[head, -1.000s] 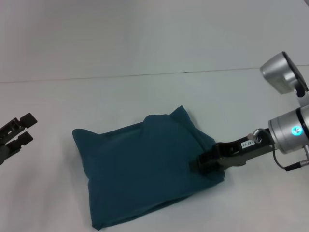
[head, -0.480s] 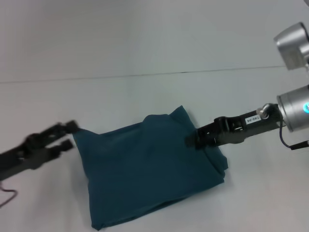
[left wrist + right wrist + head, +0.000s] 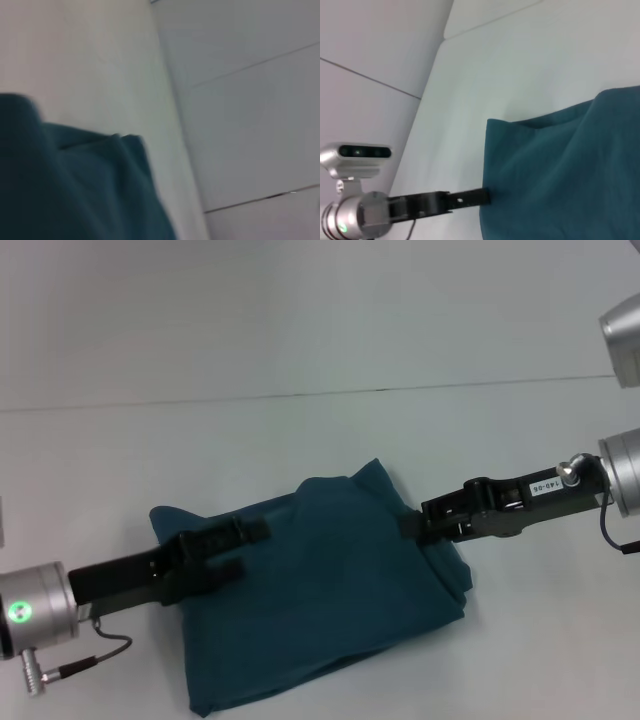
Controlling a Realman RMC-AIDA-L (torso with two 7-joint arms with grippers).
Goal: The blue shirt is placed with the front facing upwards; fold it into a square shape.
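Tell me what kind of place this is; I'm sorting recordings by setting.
Probably a lab or test bench, not a home. A plain white table carries only the folded blue shirt, with the left gripper over its left side and the right gripper at its right edge.

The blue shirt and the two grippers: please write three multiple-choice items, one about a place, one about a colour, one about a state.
1. Where is the left gripper?
A. Over the shirt's left part
B. Far off the table
C. Beside the right gripper

2. What colour is the blue shirt?
A. Red
B. Dark teal-blue
C. Yellow

3. How does the shirt lie?
A. Spread flat with sleeves out
B. Hanging in the air
C. Folded into a compact shape

Answers:
1 A, its fingers lie over the left side.
2 B, the cloth is plainly teal-blue.
3 C, no sleeves show; the right gripper is at its right edge.
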